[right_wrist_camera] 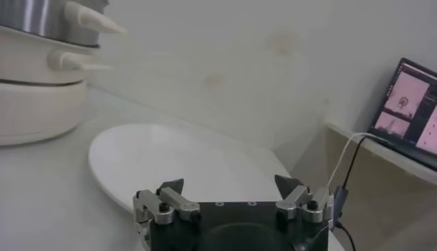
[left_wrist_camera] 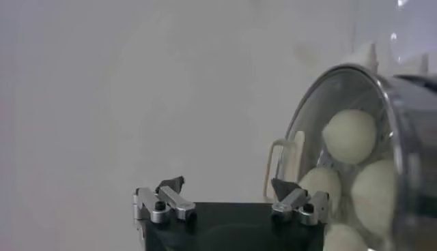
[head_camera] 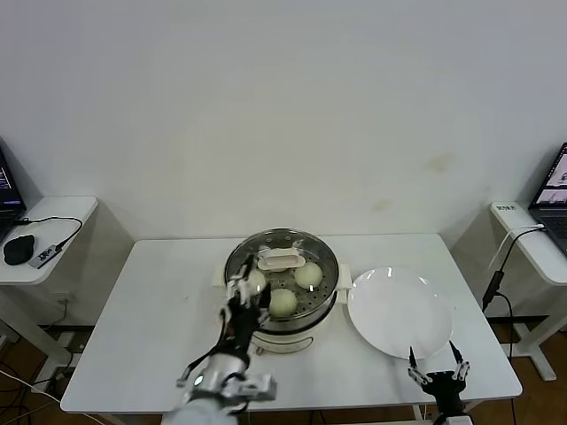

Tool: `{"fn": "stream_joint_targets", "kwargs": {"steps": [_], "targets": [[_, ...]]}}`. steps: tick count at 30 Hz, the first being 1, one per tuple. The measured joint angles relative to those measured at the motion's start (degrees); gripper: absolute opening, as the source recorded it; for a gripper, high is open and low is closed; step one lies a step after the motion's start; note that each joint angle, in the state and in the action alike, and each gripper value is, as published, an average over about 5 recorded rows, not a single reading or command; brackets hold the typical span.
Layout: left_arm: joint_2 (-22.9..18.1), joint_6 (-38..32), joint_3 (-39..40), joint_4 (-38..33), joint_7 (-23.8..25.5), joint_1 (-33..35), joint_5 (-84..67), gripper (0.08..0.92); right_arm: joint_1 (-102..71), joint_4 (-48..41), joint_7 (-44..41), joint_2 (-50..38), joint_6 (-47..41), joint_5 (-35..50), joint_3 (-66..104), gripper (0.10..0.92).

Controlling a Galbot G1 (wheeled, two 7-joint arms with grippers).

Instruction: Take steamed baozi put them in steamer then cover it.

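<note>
Left gripper (head_camera: 245, 296) at the steamer's (head_camera: 282, 329) near-left rim, fingers spread wide, holding nothing. Steamer mid-table, glass cover (head_camera: 306, 241) seated on it, beige handle (head_camera: 281, 259) up; baozi (head_camera: 283, 303) visible inside through the glass. White plate (head_camera: 400, 312) just right of steamer, bare. Right gripper (head_camera: 437, 370) at the table's near edge beside the plate, fingers wide, empty.

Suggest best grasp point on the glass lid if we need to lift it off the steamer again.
Grip the beige oblong handle at the centre of the cover, coming straight down from above with the jaws across its narrow width. The cover sits flat on the steamer, its rim flush with the pot, so the edge offers little purchase. The left gripper, open beside it, is probably nearest.
</note>
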Motion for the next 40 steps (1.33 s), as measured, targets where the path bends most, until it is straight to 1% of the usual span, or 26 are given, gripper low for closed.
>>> {"fn": "stream_joint_targets", "kwargs": {"steps": [5, 8, 13, 17, 23, 27, 40], "targets": [[0.4, -6.6, -8.6, -1.7, -6.8, 7.3, -18.8, 0.823, -0.9, 0.7, 0.1, -1.0, -0.1, 1.0, -1.4, 0.823], [0.1, -9.6, -13.1, -2.0, -9.9, 11.1, -30.4, 0.823, -1.7, 1.4, 0.1, -2.1, -0.1, 2.0, -2.6, 0.823], [-0.5, -14.9, -17.4, -1.5, -12.5, 16.9, -47.5, 0.823, -3.7, 3.4, -0.5, -4.5, -1.0, 5.1, -4.9, 0.823], [-1.4, -19.6, -18.8, 0.4, -13.7, 20.1, -56.8, 0.823, -5.7, 5.8, -1.1, -6.2, -2.6, 8.0, -6.3, 0.823], [-2.8, -25.8, -20.3, 3.8, -14.4, 24.2, -64.5, 0.823, -8.3, 8.5, -1.9, -7.4, -3.9, 10.5, -7.7, 0.823], [-3.4, -28.6, -21.3, 5.3, -14.6, 26.1, -67.1, 0.823, -9.6, 9.7, -2.2, -7.7, -4.1, 11.4, -8.4, 0.823], [-4.3, -31.7, -22.7, 8.5, -14.1, 27.9, -70.6, 0.823, -12.2, 13.1, -1.7, -7.7, -5.5, 11.3, -10.7, 0.823]]}}
